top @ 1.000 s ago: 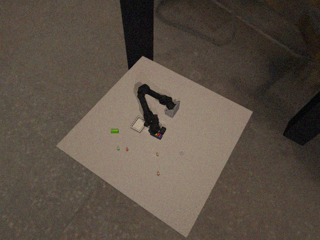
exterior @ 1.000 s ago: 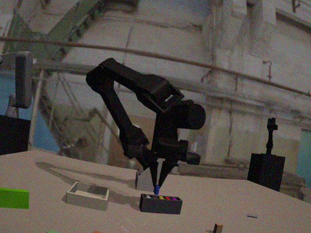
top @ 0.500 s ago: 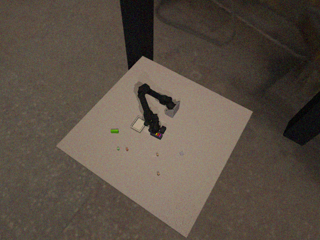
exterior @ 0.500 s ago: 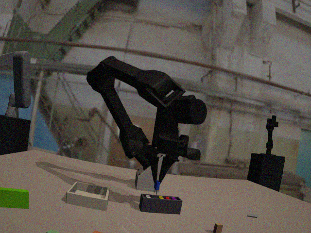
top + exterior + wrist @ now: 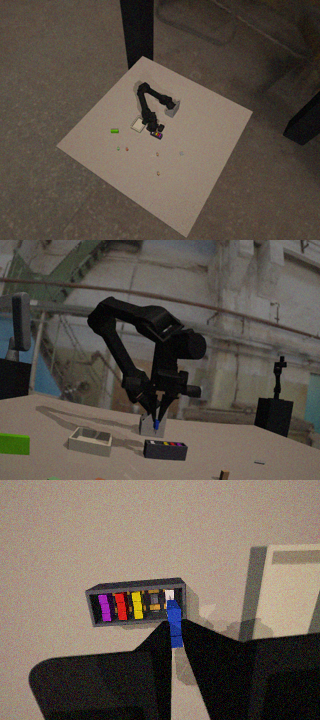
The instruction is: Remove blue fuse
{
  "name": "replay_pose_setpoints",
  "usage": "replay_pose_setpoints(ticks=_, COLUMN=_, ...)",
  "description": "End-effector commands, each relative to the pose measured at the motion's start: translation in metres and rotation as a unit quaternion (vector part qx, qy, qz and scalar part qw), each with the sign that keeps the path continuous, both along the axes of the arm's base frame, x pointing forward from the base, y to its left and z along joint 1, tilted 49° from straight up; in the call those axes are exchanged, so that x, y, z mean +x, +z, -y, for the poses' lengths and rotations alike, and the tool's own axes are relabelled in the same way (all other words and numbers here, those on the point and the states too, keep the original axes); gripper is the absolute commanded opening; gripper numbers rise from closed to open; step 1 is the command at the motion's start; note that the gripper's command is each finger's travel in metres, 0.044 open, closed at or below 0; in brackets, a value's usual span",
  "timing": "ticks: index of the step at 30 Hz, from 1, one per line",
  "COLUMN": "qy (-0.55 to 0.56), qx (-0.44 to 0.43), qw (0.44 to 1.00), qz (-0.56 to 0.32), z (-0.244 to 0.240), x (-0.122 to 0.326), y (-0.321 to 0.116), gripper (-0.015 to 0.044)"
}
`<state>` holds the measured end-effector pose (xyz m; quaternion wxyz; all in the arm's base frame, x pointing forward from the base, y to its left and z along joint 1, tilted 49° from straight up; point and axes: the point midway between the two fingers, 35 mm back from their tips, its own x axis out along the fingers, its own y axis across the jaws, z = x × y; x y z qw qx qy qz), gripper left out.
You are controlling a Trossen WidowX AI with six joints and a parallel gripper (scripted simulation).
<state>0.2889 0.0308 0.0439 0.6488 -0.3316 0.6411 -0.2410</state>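
Observation:
The blue fuse (image 5: pixel 156 424) (image 5: pixel 174 625) is between the fingertips of my gripper (image 5: pixel 156 420) (image 5: pixel 174 626), which is shut on it. The fuse hangs upright, clear above the dark fuse block (image 5: pixel 164 452) (image 5: pixel 135 586) (image 5: pixel 152 135). In the block sit a purple fuse (image 5: pixel 104 608), a red fuse (image 5: pixel 121 606), a yellow fuse (image 5: pixel 137 605) and a white fuse (image 5: pixel 169 595). The slot between yellow and white is empty. The pale tray (image 5: pixel 133 128) (image 5: pixel 89 448) (image 5: pixel 267 580) stands beside the block, with nothing seen inside it. In the top view the arm hides the fingertips.
A bright green block (image 5: pixel 114 131) (image 5: pixel 15 444) lies beyond the tray. Small items lie on the table: a green one (image 5: pixel 118 148), a red one (image 5: pixel 126 149), two orange-brown ones (image 5: pixel 157 154) (image 5: pixel 158 173) and a flat grey one (image 5: pixel 181 153) (image 5: pixel 259 462).

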Motion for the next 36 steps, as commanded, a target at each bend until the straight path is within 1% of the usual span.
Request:
replay_pose_setpoints(ticks=1, qy=-0.002, qx=0.003, qw=1.0, qz=0.005, z=0.017, x=0.006, y=0.021, gripper=0.0)
replay_pose_setpoints(ticks=10, qy=-0.001, qx=0.002, qw=1.0, qz=0.005, z=0.061, x=0.009, y=0.07, gripper=0.0)
replay_pose_setpoints(ticks=19, qy=-0.003, qx=-0.007, qw=1.0, qz=0.006, z=0.102, x=-0.003, y=0.115, gripper=0.0)
replay_pose_setpoints(ticks=36, qy=-0.003, qx=-0.007, qw=1.0, qz=0.006, z=0.117, x=-0.001, y=0.104, gripper=0.0)
